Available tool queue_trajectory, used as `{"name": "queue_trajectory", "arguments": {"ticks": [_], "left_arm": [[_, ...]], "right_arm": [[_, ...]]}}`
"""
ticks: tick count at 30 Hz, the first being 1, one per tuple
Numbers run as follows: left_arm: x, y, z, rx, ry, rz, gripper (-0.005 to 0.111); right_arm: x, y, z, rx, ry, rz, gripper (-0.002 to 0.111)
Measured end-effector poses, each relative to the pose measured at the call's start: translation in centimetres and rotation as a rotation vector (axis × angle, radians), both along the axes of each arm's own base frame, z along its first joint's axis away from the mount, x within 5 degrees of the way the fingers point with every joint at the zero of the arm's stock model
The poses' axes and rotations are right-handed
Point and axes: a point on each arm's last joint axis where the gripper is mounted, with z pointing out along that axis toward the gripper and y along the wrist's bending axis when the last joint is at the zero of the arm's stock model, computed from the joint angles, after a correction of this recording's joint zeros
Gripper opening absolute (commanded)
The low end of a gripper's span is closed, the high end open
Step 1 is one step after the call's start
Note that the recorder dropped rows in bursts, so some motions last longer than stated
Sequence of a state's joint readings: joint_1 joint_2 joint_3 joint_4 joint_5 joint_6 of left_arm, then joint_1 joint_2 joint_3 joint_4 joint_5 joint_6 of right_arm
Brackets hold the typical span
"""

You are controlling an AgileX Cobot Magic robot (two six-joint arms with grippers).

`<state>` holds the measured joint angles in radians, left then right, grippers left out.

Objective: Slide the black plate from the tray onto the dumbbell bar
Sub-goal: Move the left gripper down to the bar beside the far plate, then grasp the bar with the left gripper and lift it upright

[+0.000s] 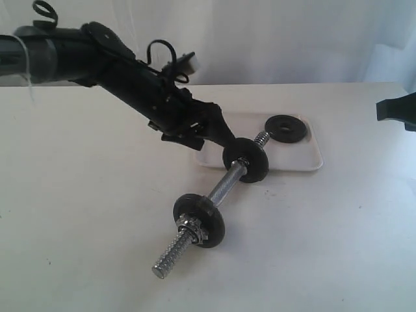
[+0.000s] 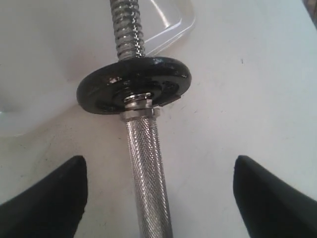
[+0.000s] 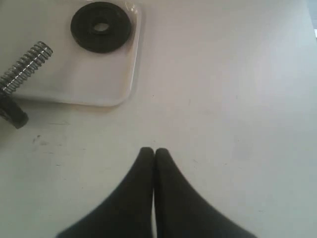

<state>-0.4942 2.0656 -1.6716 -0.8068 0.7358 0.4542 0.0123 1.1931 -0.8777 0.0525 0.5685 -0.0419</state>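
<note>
Probably heavy and slick, the black plate (image 1: pixel 286 128) needs a rim grip; my left gripper (image 2: pixel 158 161) stands wide, my right gripper (image 3: pixel 154 151) closed

In the exterior view the right gripper (image 3: pixel 154 152) is cut off at the 3 o'clock edge, with only a black stub shown, and the left arm (image 1: pixel 65 52) is cut off at 9 o'clock. The side of the tray (image 1: pixel 305 159) toward 9 o'clock is partly hidden behind the left gripper (image 2: pixel 159 159) — part of its near rim behind a mounted disc (image 1: pixel 246 160). In both wrist views the dumbbell bar (image 2: pixel 146 163) and the tray are cropped by the frame edges. The shape of the nut (image 1: pixel 190 225) can be made out in the left wrist view.
</note>
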Motion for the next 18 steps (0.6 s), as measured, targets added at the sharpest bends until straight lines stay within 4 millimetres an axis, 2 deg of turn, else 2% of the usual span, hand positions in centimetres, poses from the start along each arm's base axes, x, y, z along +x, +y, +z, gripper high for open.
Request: {"name": "queue_trajectory", "arguments": {"ticks": [4,9,12,18], "left_arm": [[0.3,-1.4,-2.4,0.020,-0.008,0.019,0.082],[1.3,-2.0,-6.0,0.036,0.015,0.082,0.080],[1.0,-3.0,-7.0,0.023,0.038,0.086,0.074],[0.5,-3.6,-7.6,0.030,0.059,0.063,0.074]], "right_arm": [[0.1,0.0,0.0,0.000,0.000,0.001,0.000],[0.1,0.0,0.0,0.000,0.000,0.001,0.000],[0.1,0.0,0.0,0.000,0.000,0.001,0.000],[0.1,0.0,0.0,0.000,-0.002,0.001,0.000]]}}
